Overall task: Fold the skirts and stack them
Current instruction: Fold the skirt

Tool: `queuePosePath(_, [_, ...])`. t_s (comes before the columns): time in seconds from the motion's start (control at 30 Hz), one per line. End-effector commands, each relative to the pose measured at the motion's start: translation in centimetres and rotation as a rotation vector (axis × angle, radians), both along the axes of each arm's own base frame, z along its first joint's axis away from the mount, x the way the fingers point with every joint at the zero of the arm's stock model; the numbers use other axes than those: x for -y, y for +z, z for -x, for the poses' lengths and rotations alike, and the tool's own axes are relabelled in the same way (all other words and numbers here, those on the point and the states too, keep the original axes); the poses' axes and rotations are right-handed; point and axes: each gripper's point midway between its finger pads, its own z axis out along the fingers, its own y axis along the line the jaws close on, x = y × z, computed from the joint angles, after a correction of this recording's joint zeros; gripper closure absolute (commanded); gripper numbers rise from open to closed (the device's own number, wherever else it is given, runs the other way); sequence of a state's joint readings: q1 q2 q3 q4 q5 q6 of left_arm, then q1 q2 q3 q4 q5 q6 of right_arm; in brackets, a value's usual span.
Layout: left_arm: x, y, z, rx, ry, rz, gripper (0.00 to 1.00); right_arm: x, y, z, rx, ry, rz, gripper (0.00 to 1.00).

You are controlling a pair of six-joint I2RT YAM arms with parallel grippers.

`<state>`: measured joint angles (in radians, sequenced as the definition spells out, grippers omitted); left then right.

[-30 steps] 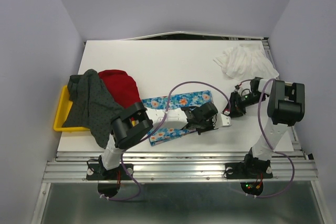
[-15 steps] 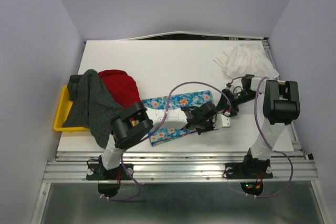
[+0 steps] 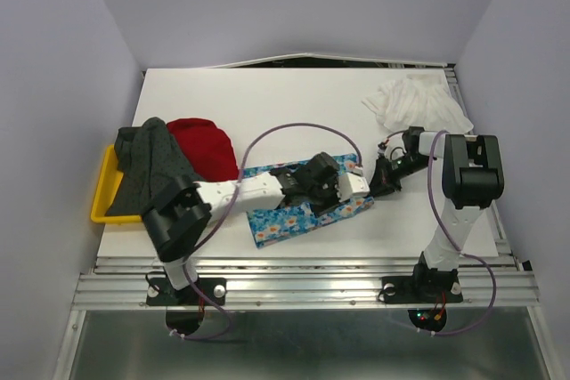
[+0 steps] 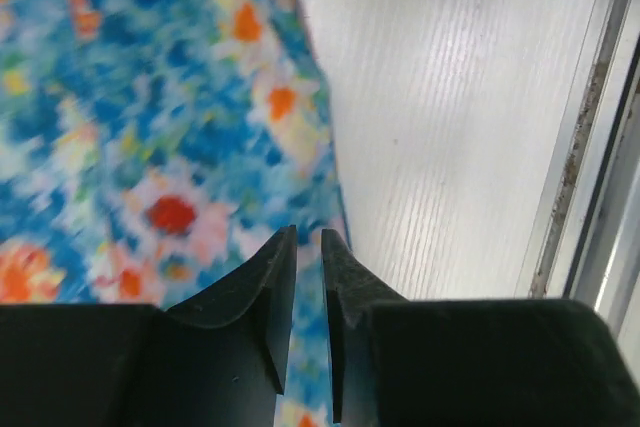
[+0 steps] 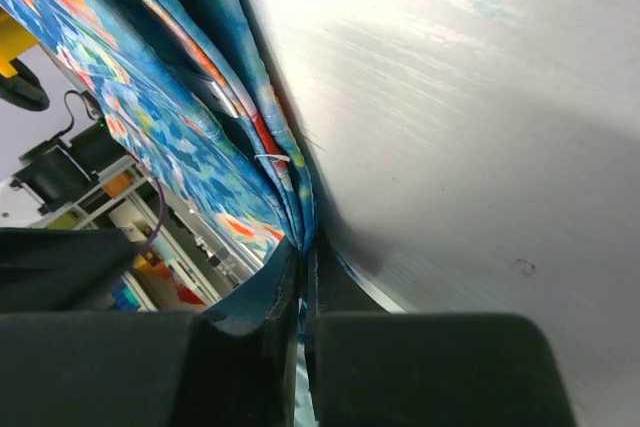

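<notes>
The blue flowered skirt (image 3: 280, 220) is laid folded at the near middle of the desk (image 3: 285, 104). Its right edge is pinched in the closed right hand (image 5: 303, 247). The left hand (image 4: 308, 237) is held over the same skirt, fingers slightly parted, nothing seen gripped. The white skirt (image 3: 414, 102) is bunched far right. The red skirt (image 3: 205, 144) and grey dotted skirt (image 3: 151, 171) are heaped left, the grey one partly over the yellow tray (image 3: 105, 189).

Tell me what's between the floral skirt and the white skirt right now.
In the top view: the right gripper, shut on the floral skirt at its right edge, then bare table up to the white skirt.
</notes>
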<state>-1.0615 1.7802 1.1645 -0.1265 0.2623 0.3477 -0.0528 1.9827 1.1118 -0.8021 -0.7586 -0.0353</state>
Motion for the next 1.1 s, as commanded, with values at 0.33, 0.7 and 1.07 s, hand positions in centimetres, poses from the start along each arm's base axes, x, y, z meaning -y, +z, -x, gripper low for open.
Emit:
queuePosePath(0.33, [-14.3,-2.7,-8.6,-0.124,0.382,-0.266,0.76,6.8,-3.8,-1.5,0.195,0.187,0.409,0.99])
queuePosePath(0.7, [-13.2,-8.1,-13.4,-0.125,0.436,-0.349,0.85,4.1,-0.1,3.1,0.181,0.33,0.236,0.83])
queuePosePath(1.07, [-8.5,-5.4,-19.2,0.15,0.127,-0.278,0.85,8.4,10.7,-11.7,0.591,0.175,0.216,0.34])
